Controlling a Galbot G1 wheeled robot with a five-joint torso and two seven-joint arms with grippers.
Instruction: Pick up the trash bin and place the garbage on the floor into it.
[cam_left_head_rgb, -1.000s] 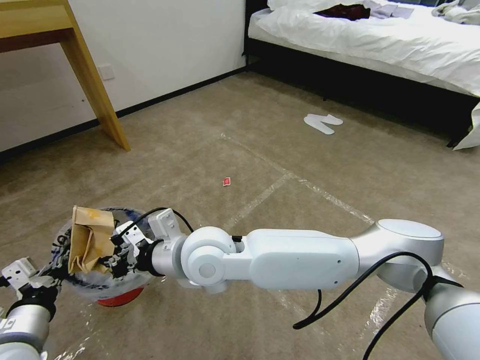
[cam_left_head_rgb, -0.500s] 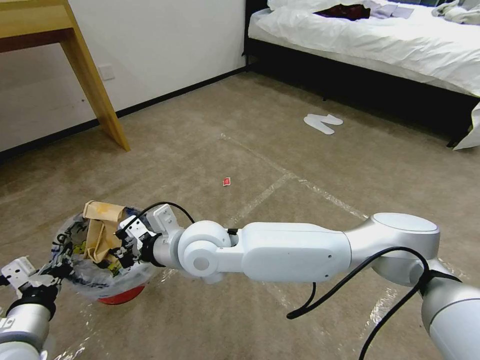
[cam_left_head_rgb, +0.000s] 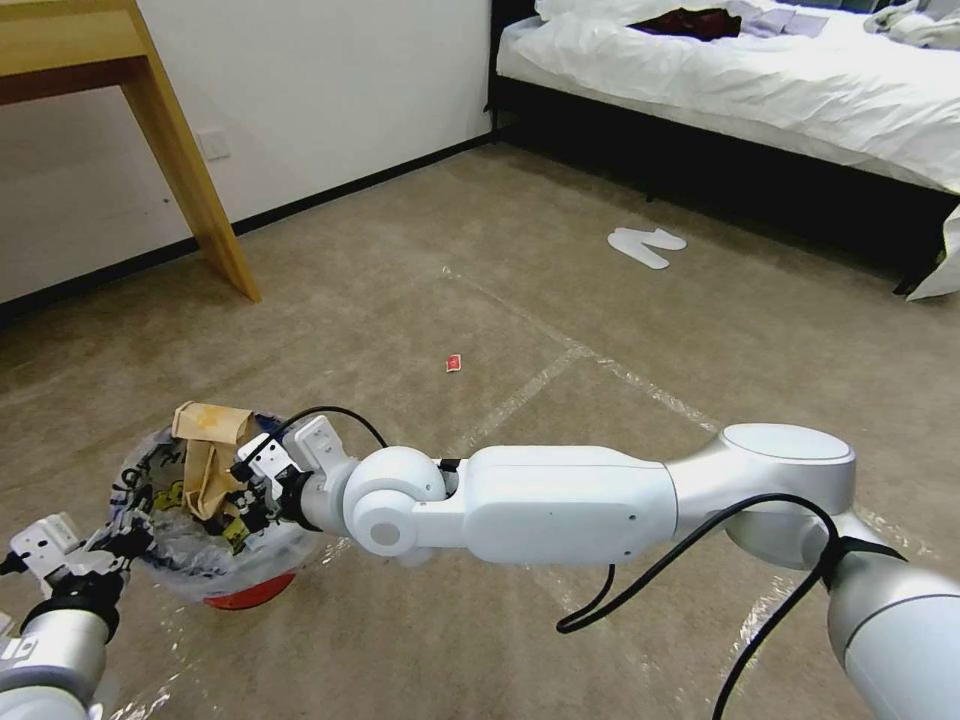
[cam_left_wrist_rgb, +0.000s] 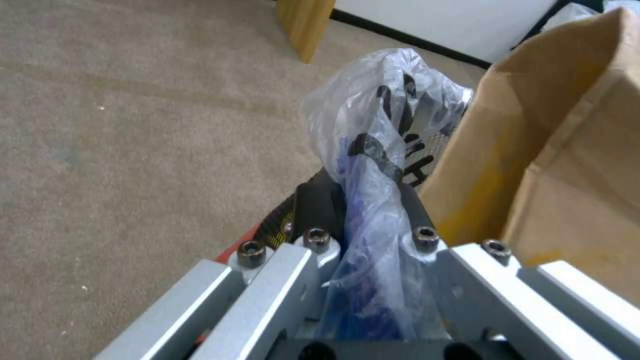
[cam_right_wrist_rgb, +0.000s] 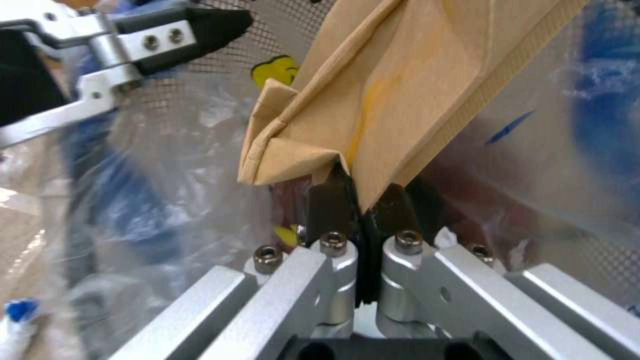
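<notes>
While held off the floor (cam_left_head_rgb: 620, 300), bin (cam_left_head_rgb: 245, 592): mostly hidden by its liner.
Left gripper (cam_left_wrist_rgb: 363, 200): fingers clamped on liner rim.
Right gripper (cam_right_wrist_rgb: 360, 200): fingers pinching paper bag (cam_right_wrist_rgb: 400, 90) inside bin.
Wrapper (cam_left_head_rgb: 453, 363): on floor, well apart.

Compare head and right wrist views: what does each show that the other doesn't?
Head view alone: a red wrapper on the carpet, white slippers near the bed, the table leg, and the bin's red base.

Right wrist view alone: the right gripper shut on the brown paper bag's lower edge.

Both: the bag standing in the lined trash bin, with the left gripper at its rim.
</notes>
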